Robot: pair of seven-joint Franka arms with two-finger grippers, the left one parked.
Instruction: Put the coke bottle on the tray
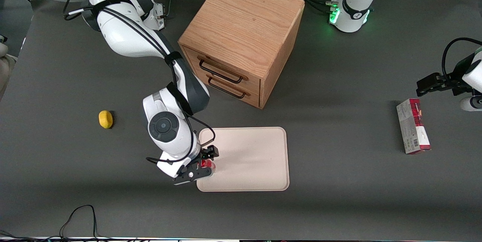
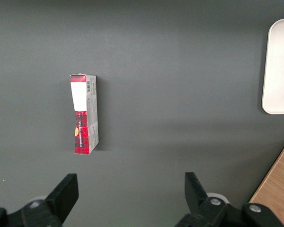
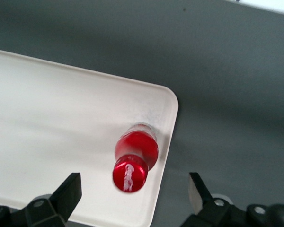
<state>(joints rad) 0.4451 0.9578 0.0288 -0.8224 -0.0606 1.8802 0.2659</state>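
Note:
The coke bottle, red with a red cap and white script on top, stands upright on the cream tray, close to its rounded corner. My gripper hangs open right above it, one finger on each side of the cap and neither touching it. In the front view the bottle shows only as a bit of red under the gripper, at the tray's corner nearest the camera toward the working arm's end. The tray's rim also shows in the left wrist view.
A wooden two-drawer cabinet stands farther from the camera than the tray. A yellow lemon lies toward the working arm's end. A red-and-grey carton lies toward the parked arm's end. A black cable loops near the table's front edge.

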